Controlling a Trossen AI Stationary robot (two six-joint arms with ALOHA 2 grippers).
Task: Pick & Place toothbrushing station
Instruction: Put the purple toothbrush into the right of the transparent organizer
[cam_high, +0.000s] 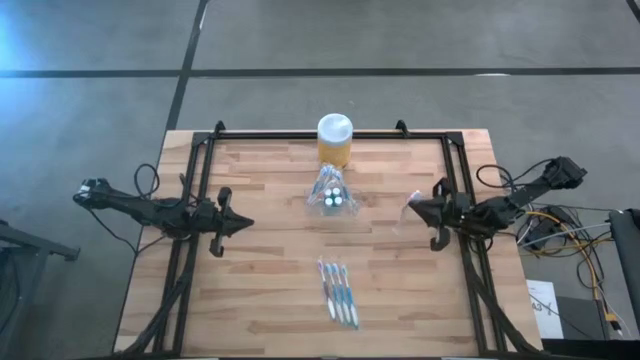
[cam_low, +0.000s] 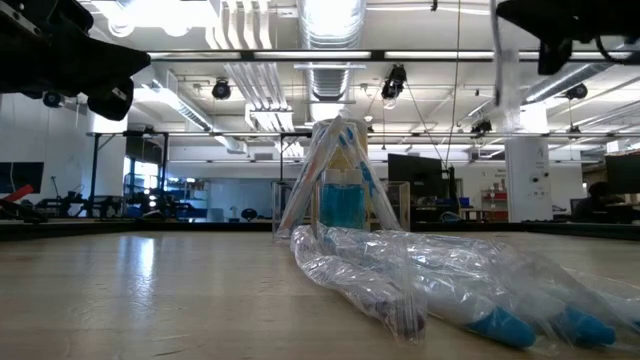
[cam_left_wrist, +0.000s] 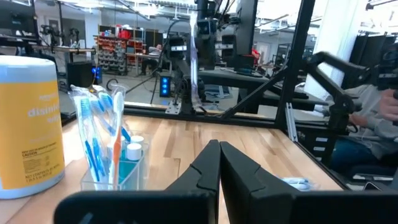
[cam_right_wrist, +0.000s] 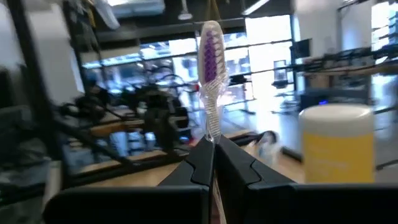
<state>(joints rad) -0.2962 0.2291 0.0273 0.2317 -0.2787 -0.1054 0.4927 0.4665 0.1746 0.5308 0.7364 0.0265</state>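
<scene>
Mid-transfer, by the look of it: right hand (cam_right_wrist: 211, 146) clenched on a purple-bristled toothbrush (cam_right_wrist: 210, 74), handle pinched between the fingertips and bristle head standing upright above them, hovering over the counter (cam_high: 260, 290) near its right edge. Still well apart from the toothbrushing station (cam_high: 332, 196), the small clear holder sitting toward the far middle of the counter, just in front of the yellow jar (cam_high: 334, 140) with its white lid at the far edge. Already loaded with several blue toothbrushes and one orange, leaning outward from the holder. Left hand (cam_high: 243, 224) clenched on nothing, parked over the left part of the counter, pointing toward the middle. Nearer the front edge, a clear bag of toothbrushes (cam_high: 337, 290) lying flat, apart from the station. Next move, as a judgement: carry the purple brush leftward across bare wood to above the station, tip the handle downward and lower into a free slot before letting go. Tight fit likely, given the brushes fanning out of the holder; a knock against them or against the light plastic could tip or shove the station toward the jar. Plenty of open wood between the right hand and the station, and the left arm far enough off to stay clear of that path.
</scene>
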